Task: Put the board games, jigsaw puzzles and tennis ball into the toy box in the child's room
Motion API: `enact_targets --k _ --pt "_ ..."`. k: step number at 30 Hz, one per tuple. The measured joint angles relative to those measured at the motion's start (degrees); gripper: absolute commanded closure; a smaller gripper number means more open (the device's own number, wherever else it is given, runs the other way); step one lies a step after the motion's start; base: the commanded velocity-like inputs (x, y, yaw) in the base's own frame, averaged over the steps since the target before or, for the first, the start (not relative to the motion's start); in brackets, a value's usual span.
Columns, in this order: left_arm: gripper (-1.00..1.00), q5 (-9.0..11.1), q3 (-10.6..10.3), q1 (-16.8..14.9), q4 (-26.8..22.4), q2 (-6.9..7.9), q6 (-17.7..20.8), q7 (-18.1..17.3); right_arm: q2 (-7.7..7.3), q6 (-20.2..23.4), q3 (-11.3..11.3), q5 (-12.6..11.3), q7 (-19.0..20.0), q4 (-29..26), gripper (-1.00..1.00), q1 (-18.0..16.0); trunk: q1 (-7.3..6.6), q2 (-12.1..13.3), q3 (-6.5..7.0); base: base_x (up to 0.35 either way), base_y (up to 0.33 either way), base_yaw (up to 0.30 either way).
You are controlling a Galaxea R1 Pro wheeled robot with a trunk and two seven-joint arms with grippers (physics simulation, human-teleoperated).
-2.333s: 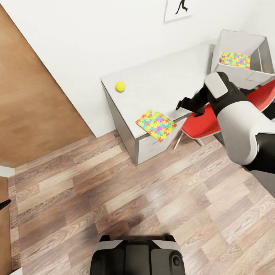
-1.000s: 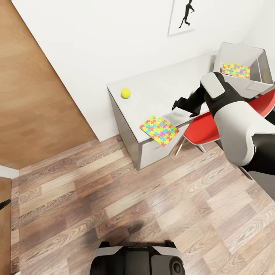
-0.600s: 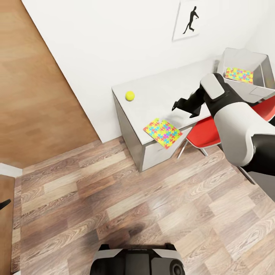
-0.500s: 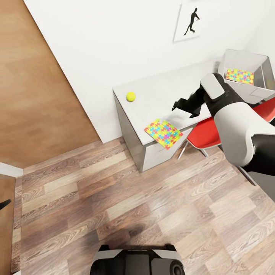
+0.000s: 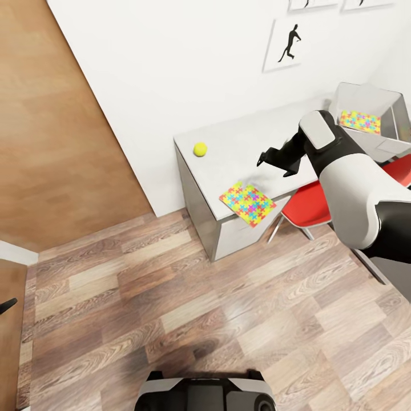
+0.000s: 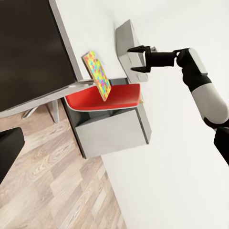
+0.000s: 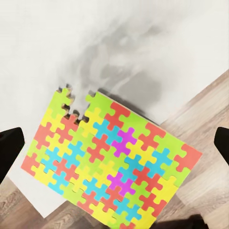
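Puzzle (image 5: 248, 203) lies flat on the table (image 5: 240, 148), just below and ahead of my right claw (image 5: 273, 162), apart from it, one corner hanging over the table's edge. My right claw hovers with its fingers spread wide, holding nothing. The puzzle is a thin square of interlocking yellow, green, blue, pink and orange pieces (image 7: 112, 164). My left claw: I cannot tell its state.

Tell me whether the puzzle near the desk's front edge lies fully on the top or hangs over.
Hanging over. The jigsaw puzzle lies flat, one corner jutting past the table edge; in the right wrist view, wood floor shows beneath that corner.
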Motion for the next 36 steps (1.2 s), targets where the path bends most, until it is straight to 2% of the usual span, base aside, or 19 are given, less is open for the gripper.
enact_targets --k 15,36 --pt "-1.00 0.00 -0.08 0.00 0.00 0.03 0.00 0.00 0.00 0.02 -0.08 -0.15 0.04 -2.58 -1.00 -0.12 0.00 0.00 1.43 0.042 0.000 0.003" --pt "-1.00 0.00 -0.19 0.00 0.00 -0.01 0.00 0.00 0.14 0.02 -0.06 -0.16 -0.05 -2.90 -1.00 -0.08 0.00 0.00 3.44 0.006 0.000 0.000"
